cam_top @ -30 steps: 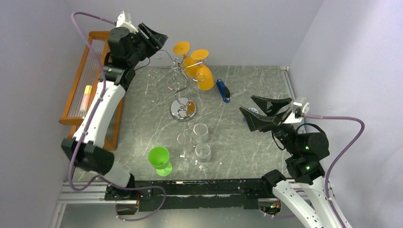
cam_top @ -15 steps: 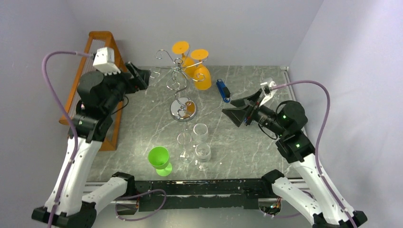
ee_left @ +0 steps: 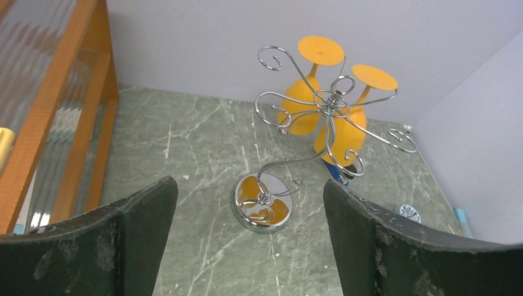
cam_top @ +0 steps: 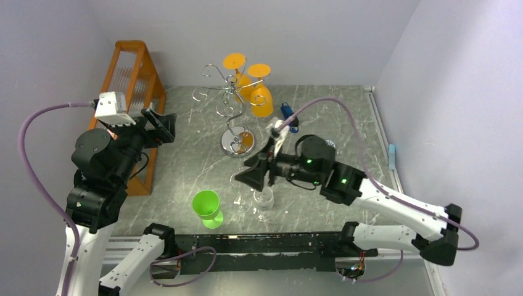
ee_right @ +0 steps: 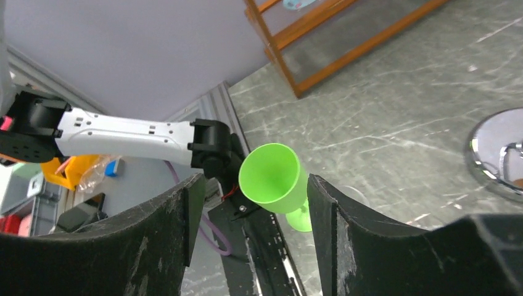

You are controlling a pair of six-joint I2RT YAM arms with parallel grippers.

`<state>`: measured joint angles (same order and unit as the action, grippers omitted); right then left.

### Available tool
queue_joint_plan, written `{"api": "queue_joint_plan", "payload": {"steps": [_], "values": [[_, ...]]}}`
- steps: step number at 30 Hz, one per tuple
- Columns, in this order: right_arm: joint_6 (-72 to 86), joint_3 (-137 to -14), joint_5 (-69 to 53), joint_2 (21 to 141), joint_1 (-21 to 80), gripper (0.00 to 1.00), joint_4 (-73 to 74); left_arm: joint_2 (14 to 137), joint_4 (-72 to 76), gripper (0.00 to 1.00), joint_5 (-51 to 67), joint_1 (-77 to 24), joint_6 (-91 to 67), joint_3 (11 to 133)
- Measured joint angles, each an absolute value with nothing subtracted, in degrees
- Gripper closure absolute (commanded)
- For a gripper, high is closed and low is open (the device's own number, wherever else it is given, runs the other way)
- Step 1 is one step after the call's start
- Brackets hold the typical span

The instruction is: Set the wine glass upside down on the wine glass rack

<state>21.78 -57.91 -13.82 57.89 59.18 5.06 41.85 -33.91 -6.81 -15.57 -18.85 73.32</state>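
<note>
The chrome wine glass rack (cam_top: 230,102) stands at the back middle of the table, with orange glasses (cam_top: 259,92) hanging upside down on its right hooks. It also shows in the left wrist view (ee_left: 321,102). A green wine glass (cam_top: 207,206) stands upright near the front. Three clear wine glasses (cam_top: 263,198) stand just right of it. My right gripper (cam_top: 250,174) is open and empty over the clear glasses; in its wrist view the green glass (ee_right: 271,179) sits beyond its open jaws (ee_right: 256,240). My left gripper (cam_top: 161,125) is open and empty, left of the rack.
An orange wooden A-frame shelf (cam_top: 132,80) stands along the left wall. A blue object (cam_top: 290,117) lies right of the rack. The rack's mirrored base (ee_left: 264,206) lies ahead of the left jaws. The black rail (cam_top: 259,243) runs along the near edge.
My left arm has drawn back from the rack's top, down and to the left. My right arm has swung left, from the right side to over the clear glasses. Both grippers stay open.
</note>
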Motion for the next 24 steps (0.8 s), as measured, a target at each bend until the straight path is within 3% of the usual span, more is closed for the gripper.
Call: {"api": "queue_joint_plan", "payload": {"steps": [12,24], "values": [[24.73,-71.55,11.33,82.41,83.33,0.38,11.68,41.34,-34.09,0.1,-11.7,-15.57,-19.33,73.78],[26.83,-86.0,21.12,102.48,87.18,0.49,23.11,40.42,-34.76,0.08,-19.97,-15.57,-19.27,77.1]]}}
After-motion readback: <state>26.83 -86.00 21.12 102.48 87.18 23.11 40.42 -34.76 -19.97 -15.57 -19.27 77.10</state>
